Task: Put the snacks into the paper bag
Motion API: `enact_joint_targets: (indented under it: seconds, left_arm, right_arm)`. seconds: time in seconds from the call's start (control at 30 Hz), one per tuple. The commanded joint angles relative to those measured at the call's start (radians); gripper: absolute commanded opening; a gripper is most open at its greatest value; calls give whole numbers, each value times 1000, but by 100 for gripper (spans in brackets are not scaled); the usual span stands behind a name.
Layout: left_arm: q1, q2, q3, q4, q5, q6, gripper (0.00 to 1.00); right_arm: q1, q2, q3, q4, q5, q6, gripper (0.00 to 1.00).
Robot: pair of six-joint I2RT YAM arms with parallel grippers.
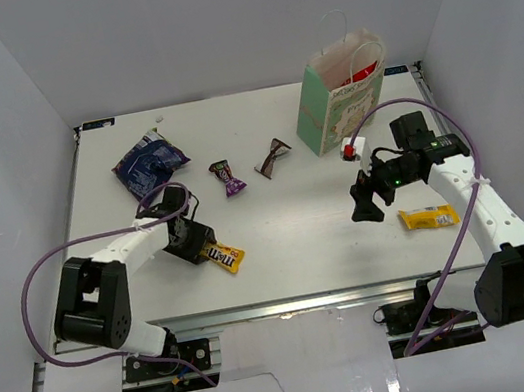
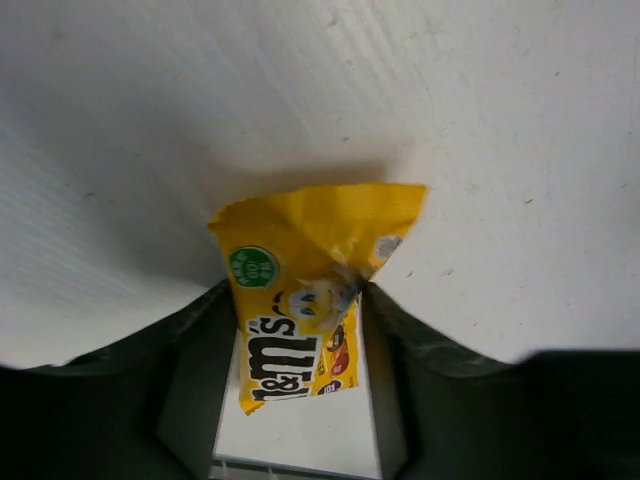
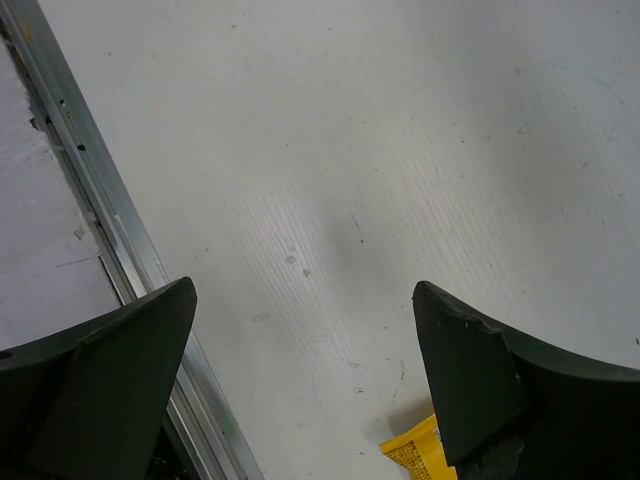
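Observation:
The yellow M&M's packet (image 1: 226,257) (image 2: 300,250) lies flat on the table at the front left. My left gripper (image 1: 202,247) (image 2: 297,292) is open around it, one finger on each side; the right finger touches the packet's crumpled edge. My right gripper (image 1: 366,206) (image 3: 302,288) hangs wide open over bare table, holding nothing. The small yellow bar (image 1: 428,217) (image 3: 412,457) lies just to its right. The mint-green paper bag (image 1: 334,112) stands upright at the back right, with red showing inside. The dark-blue bag (image 1: 147,163), purple candy (image 1: 228,176) and brown candy (image 1: 273,158) lie on the table.
A metal rail (image 3: 120,260) runs along the table's edge in the right wrist view. White walls close in the table at the left, back and right. A small white and red piece (image 1: 350,150) sits on the right arm's purple cable beside the paper bag.

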Motion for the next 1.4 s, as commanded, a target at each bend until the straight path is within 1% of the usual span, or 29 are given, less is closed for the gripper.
enact_joint_targets:
  seconds: [0.0, 0.03, 0.07, 0.17, 0.23, 0.3, 0.33, 0.37, 0.43, 0.5, 0.53, 0.57, 0.63, 0.67, 0.73, 0.77, 0.8, 0.83, 0.87, 0.9, 0.93, 0.97, 1.0, 1.07, 1.1, 1.13, 1.23, 1.3, 1.37]
  left_arm:
    - [-3, 15, -23, 68, -9, 7, 56]
    - [-3, 16, -27, 72, -5, 10, 53]
    - [-3, 18, -30, 88, 0, 25, 45]
    - [-3, 7, -29, 116, 14, 59, 35]
    - [-6, -13, 6, 130, 49, 103, 30]
    - [-14, -29, 41, 141, 49, 143, 29]
    - [-17, -37, 84, 150, 64, 189, 28]
    - [-20, -54, 109, 180, 77, 217, 27]
    - [-29, -68, 181, 231, 133, 301, 26]
    - [-36, -69, 233, 317, 181, 350, 26]
    - [-37, -65, 290, 346, 224, 376, 26]
    - [-39, -45, 320, 424, 248, 390, 25]
    - [-51, -13, 385, 539, 287, 425, 24]
    - [-62, 36, 469, 571, 317, 436, 24]
    - [-75, 97, 569, 636, 338, 456, 24]
    - [-89, 133, 680, 647, 356, 459, 24]
    - [-98, 206, 740, 679, 359, 461, 24]
    - [-108, 246, 802, 694, 362, 461, 24]
    - [-126, 285, 927, 697, 364, 453, 24]
    - [-138, 365, 986, 702, 362, 450, 24]
    - [-149, 407, 1046, 713, 359, 444, 24]
    - [-170, 447, 1165, 716, 350, 435, 24]
    - [-181, 531, 1228, 719, 344, 430, 24]
    - [-213, 610, 1343, 723, 325, 422, 24]
    - [-226, 647, 1447, 728, 298, 419, 24]
    - [-236, 714, 1489, 742, 276, 421, 24]
    - [-270, 795, 1585, 789, 207, 409, 23]
    - [-292, 822, 1629, 800, 168, 407, 24]
    - [-307, 843, 1638, 812, 157, 406, 24]
  right_arm:
    - [-9, -21, -1, 10, -36, 9, 94]
    - [-11, -21, 5, 10, -35, 11, 94]
    - [-14, -21, 10, 10, -36, 11, 94]
    - [-22, -27, 25, 10, -35, 6, 94]
    - [-31, -36, 36, 10, -39, 2, 93]
    - [-45, -49, 51, 10, -47, -1, 92]
    - [-49, -55, 56, 8, -50, -8, 91]
    - [-63, -67, 63, 10, -58, -11, 89]
    - [-81, -84, 66, 24, -61, -18, 87]
    - [-115, -107, 59, 63, -73, -5, 83]
    - [-126, -116, 51, 79, -81, 9, 82]
    - [-175, -137, 34, 93, -108, 15, 81]
    - [-212, -159, 11, 135, -139, 23, 81]
    - [-239, -180, -12, 148, -159, 28, 81]
    - [-267, -199, -27, 171, -162, 41, 80]
    - [-273, -200, -30, 171, -161, 52, 80]
    - [-279, -204, -36, 169, -159, 58, 80]
    - [-292, -207, -39, 169, -156, 64, 80]
    - [-296, -213, -43, 169, -156, 75, 80]
    - [-301, -217, -46, 169, -156, 78, 80]
    - [-310, -220, -47, 169, -153, 83, 80]
    - [-315, -230, -50, 169, -153, 91, 80]
    - [-318, -236, -53, 169, -150, 95, 80]
    - [-327, -250, -61, 169, -148, 103, 80]
    - [-328, -254, -66, 169, -148, 112, 80]
    - [-335, -263, -73, 169, -150, 117, 80]
    - [-342, -285, -93, 168, -148, 132, 80]
    - [-345, -292, -104, 168, -148, 141, 80]
    - [-350, -305, -124, 168, -151, 146, 80]
